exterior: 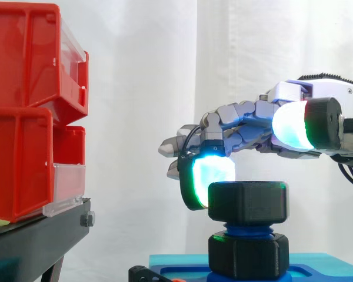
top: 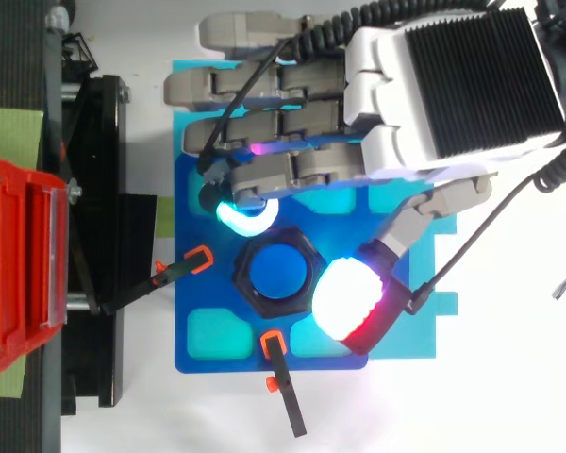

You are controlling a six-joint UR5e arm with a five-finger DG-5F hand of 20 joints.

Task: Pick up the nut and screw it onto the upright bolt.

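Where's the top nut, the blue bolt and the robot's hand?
top nut (exterior: 248, 202), side view, on its front face.
bolt (top: 277, 268), top view, on its blue top end.
hand (top: 453, 85), top view, on its ribbed black back.

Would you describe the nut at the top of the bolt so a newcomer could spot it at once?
Find the blue plate beside the red bins; a blue bolt stands upright on it. The upper nut is the black six-sided ring at the bolt's top, between the hand's glowing fingertips. Unlike the similar black piece below it, it sits clear of the plate.
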